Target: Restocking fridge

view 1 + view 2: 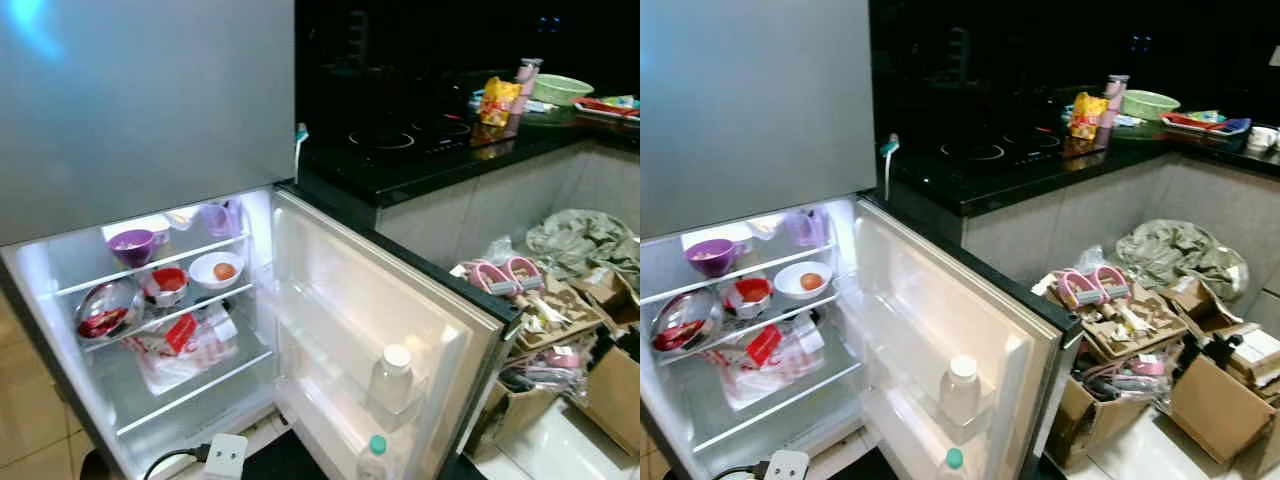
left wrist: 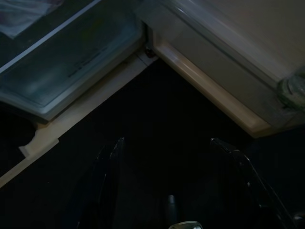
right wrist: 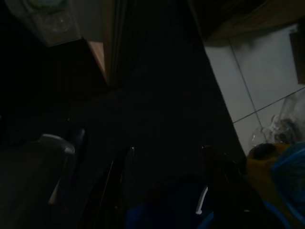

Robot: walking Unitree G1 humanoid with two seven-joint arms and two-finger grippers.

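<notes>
Fridge [image 1: 150, 110] stands with its lower door [image 1: 370, 320] swung wide open and the inside lit. On the top glass shelf sits a purple cup [image 1: 135, 243] beside a pale purple jug [image 1: 220, 218]; the shelf below carries a steel bowl [image 1: 108, 307] with something red in it, a small red bowl [image 1: 167, 283] and a white bowl [image 1: 216, 269] holding an orange-brown item. Lower still lies a clear plastic bag [image 1: 185, 345] with red printing. Two bottles stand in the door racks: one with a white cap [image 1: 392, 378] and, lower, one with a green cap [image 1: 373, 458]. A white part of the left arm hangs in front of the fridge's foot. To the right runs a black counter [image 1: 1040, 160] with a hob, a yellow packet [image 1: 1087, 113] and a green bowl [image 1: 1148, 103]; on the floor below are cardboard boxes [image 1: 1215, 405] and pink slippers [image 1: 1090, 285]. The left gripper [image 2: 167, 181] hangs low before the fridge's base, its fingers apart (nothing between them). The right gripper [image 3: 167, 186] hangs over dark floor near the door's edge, fingers likewise spread and holding nothing.
</notes>
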